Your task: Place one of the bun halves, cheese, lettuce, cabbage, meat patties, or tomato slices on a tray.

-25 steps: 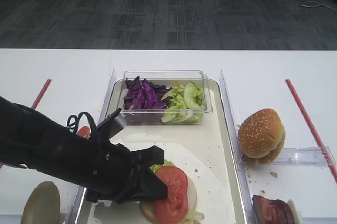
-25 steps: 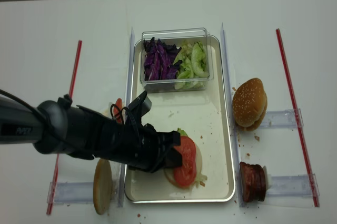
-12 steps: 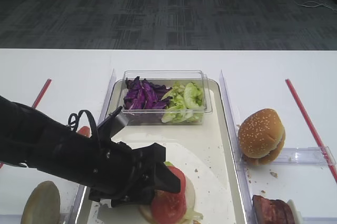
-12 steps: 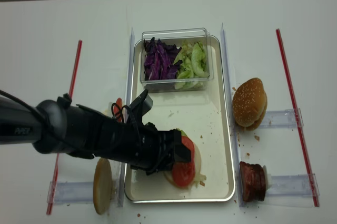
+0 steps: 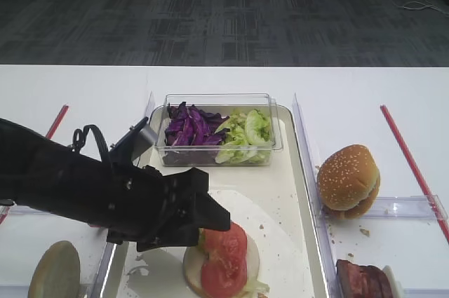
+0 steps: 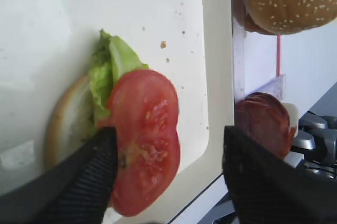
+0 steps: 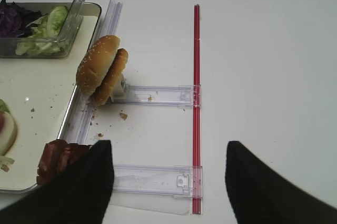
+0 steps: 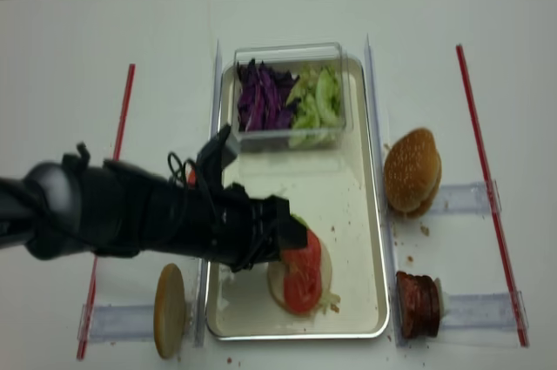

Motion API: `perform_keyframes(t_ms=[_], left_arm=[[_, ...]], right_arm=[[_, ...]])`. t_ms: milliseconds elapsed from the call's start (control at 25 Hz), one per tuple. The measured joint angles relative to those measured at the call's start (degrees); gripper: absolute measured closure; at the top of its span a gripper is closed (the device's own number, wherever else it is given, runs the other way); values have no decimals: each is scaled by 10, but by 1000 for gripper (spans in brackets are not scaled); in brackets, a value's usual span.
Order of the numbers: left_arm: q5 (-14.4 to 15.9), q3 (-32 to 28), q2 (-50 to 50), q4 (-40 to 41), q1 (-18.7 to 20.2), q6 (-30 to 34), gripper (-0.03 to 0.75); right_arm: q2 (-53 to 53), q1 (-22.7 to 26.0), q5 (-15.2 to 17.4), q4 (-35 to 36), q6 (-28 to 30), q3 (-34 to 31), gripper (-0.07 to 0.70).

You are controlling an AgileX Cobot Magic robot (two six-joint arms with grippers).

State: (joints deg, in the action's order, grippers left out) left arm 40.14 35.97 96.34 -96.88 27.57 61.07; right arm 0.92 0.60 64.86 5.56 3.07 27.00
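The cream-white tray holds a bun half topped with lettuce and tomato slices. My left gripper hovers open just above the top tomato slice, its fingers either side and not gripping it. In the high views it reaches in from the left. My right gripper is open and empty over the table right of the tray. Sesame bun halves and meat patties sit right of the tray. Another bun half lies at the left.
A clear tub at the tray's far end holds purple cabbage and green lettuce. Red strips and clear plastic holders lie on the white table. Crumbs dot the tray and table.
My left gripper has opened and let go of the tomato slice, which now rests on the stack. The arm has drawn back slightly to the left and upward.
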Motion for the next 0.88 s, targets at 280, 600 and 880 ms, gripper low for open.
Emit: perform_keyframes(t_ms=[280,600,880], left_arm=[[0,0,-44,53,-16,-34,302],[13,62,-76,281,-27,-213,302],[73,162,-82,483,-27,-370,299]], right_arm=[[0,0,0,0,0,0,164],[0,0,0,0,0,0,164],[0,0,0,0,0,0,164]])
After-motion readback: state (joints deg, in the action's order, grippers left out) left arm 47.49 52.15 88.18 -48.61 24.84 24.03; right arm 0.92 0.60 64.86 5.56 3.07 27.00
